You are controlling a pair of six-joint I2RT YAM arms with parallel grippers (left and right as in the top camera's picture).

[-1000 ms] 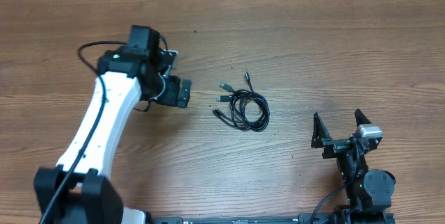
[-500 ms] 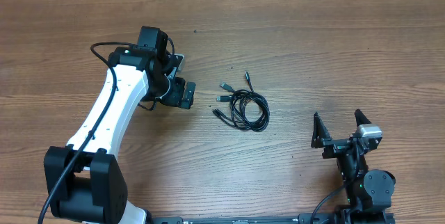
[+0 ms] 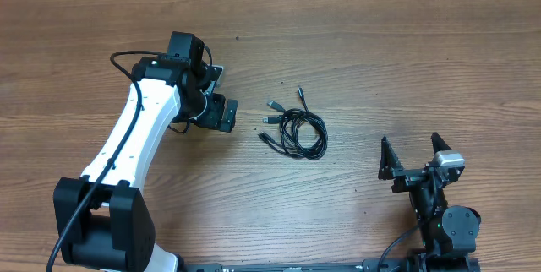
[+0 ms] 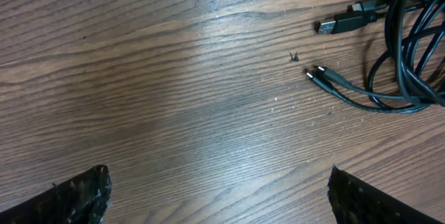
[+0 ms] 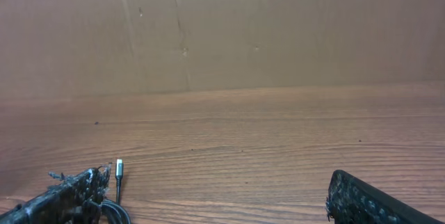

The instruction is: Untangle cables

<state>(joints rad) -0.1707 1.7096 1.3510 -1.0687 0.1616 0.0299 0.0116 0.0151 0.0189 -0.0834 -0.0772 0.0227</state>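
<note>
Cables point(image 3: 297, 128) are lying in a loose coil midway across the wide wooden surface point(image 3: 406, 44), with bare wood opening out on every side. Left fingers point(image 4: 375, 203), spread wide, are hovering near the coil's left side without touching it. Right fingers point(image 3: 386, 160), also spread, are sitting well apart by the near edge.

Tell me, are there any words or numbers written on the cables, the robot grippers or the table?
There are none to read. The cables and their plug ends show no lettering, even close up in the left wrist view. The left gripper, the right gripper and the wooden table show no labels, brands or numbers either.
</note>
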